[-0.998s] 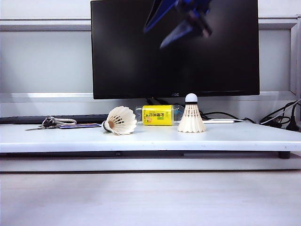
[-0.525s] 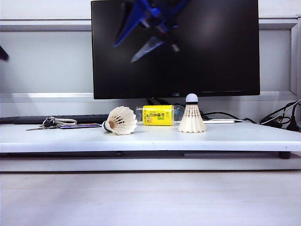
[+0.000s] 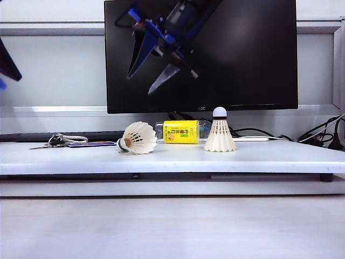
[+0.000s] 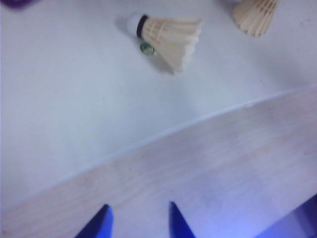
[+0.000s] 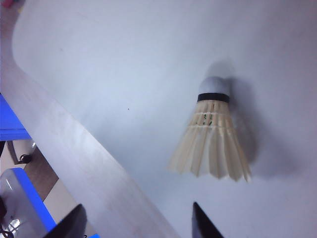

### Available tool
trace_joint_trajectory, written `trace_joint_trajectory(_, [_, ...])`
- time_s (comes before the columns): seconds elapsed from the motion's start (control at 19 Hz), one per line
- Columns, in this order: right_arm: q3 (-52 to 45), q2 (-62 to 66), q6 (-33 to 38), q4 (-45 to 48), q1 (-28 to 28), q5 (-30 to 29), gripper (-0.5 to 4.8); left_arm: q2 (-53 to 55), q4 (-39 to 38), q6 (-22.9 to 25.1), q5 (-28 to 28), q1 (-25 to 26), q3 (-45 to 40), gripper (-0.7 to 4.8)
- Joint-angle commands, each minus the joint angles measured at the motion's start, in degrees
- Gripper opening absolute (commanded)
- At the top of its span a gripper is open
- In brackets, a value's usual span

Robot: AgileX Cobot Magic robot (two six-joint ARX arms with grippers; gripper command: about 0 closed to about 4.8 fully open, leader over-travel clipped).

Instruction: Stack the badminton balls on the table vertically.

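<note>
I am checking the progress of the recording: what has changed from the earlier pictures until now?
The right gripper, open and empty, came down and leftward before the monitor. The left gripper, open, entered at the exterior view's left edge. Both badminton balls, lying and upright, and the bottle stayed put.

The room was evenly and brightly lit, with a cool, slightly bluish cast. In the exterior view the table (image 3: 172, 156) was sharp, and the badminton balls (image 3: 219, 132) threw only faint shadows. The black monitor (image 3: 242, 59) showed a soft, dull sheen and no hard glare. The right gripper (image 3: 148, 73) in front of it was a little smeared at its edges, and the left gripper (image 3: 8, 65) at the frame's border was a dark blur. Both wrist views were soft and hazy. In the right wrist view, one shuttlecock (image 5: 212, 139) cast a soft grey shadow to one side. The fingertips (image 4: 101, 223) were out of focus.
</note>
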Motion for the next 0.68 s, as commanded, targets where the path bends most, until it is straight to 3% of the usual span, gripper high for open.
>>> trace_joint_trajectory(0.05, [0.3,0.7,-0.2,0.6,0.1,-0.4,2.75,0.1,1.7,0.6,0.2,0.0,0.8,1.58])
trace_joint_trajectory(0.32, [0.3,1.7,-0.2,8.2,0.2,-0.6,2.76,0.6,5.2,-0.5,0.1,0.0,0.8,1.58])
trace_joint_trajectory(0.68, [0.3,5.9,-0.2,16.8,1.5,-0.9,2.76,0.7,4.0,-0.5,0.2,0.0,0.8,1.57])
